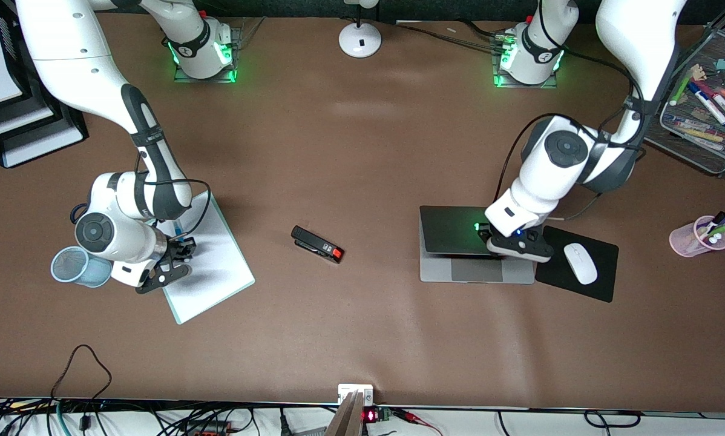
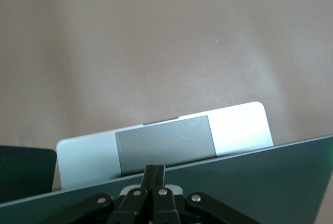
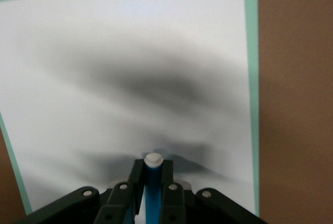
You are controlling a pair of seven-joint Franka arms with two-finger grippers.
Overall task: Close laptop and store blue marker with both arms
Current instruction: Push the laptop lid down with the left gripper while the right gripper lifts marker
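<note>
Blue marker (image 3: 151, 190) gripped in right fingers (image 3: 136, 174) — left fingers (image 2: 154, 174) pinched together on laptop (image 1: 453, 233) lid.

My black right claw (image 3: 151, 185) clasps a bright-blue marker (image 3: 151, 195) with a white end, over a white clipboard (image 1: 214, 266) edged mint-green. Under my black left claw (image 2: 154, 179), the laptop (image 1: 459, 269) is silver-grey, its lid dark. The bench (image 1: 362, 151) is plain brown.

I was working in a robotics lab arranged like an office desk. Two white arms (image 1: 120, 200) were bolted on green-lit bases along a brown table (image 1: 362, 151), and loose cables (image 1: 84, 387) ran along its edge. A laptop (image 1: 453, 242), a mouse (image 1: 580, 263), a stapler (image 1: 318, 244) and paper trays (image 1: 11, 121) gave the office look.
</note>
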